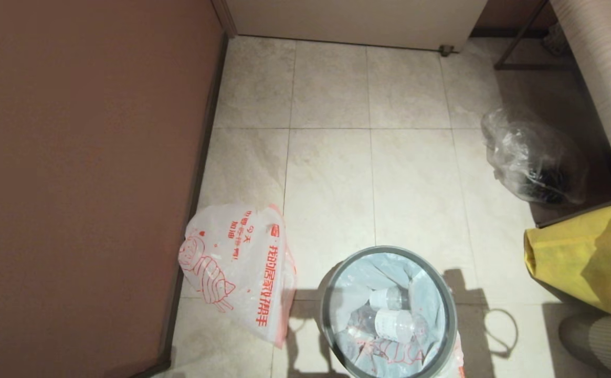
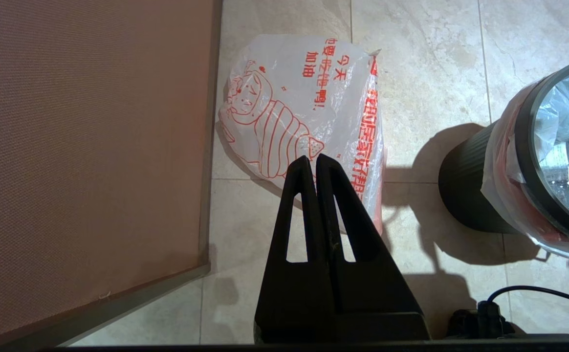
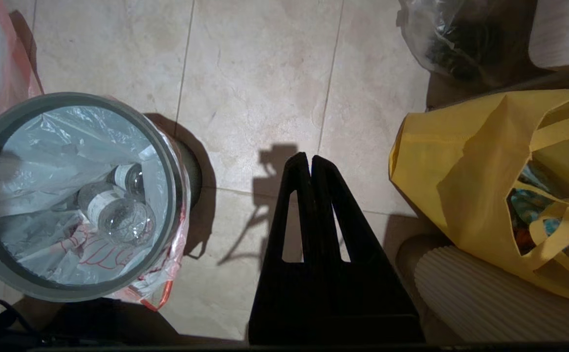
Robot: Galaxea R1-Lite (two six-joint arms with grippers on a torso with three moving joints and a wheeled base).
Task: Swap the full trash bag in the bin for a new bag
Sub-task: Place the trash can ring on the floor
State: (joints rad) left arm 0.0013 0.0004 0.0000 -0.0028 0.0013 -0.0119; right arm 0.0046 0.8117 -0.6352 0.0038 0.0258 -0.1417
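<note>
The black bin [image 1: 332, 286] with its grey ring rim [image 1: 389, 251] stands on the tiled floor near the lower edge of the head view. Inside it sits the full trash bag [image 1: 389, 315], white with red print, holding clear bottles [image 3: 118, 215]; its edge hangs over the bin's wall [image 2: 497, 190]. The new bag [image 1: 237, 268] lies flat on the floor to the bin's left, by the brown wall. My left gripper [image 2: 312, 159] hangs shut and empty above the new bag's near edge. My right gripper [image 3: 309, 157] is shut and empty over bare floor, right of the bin [image 3: 74, 195].
A brown wall panel [image 1: 85, 173] bounds the left. A clear bag with dark contents [image 1: 534, 157] lies at the right, a big yellow bag [image 1: 583, 257] in front of it, beside ribbed cream furniture [image 3: 490, 288]. A white door [image 1: 353, 21] closes the far side. Open tiles [image 1: 368, 173] lie beyond the bin.
</note>
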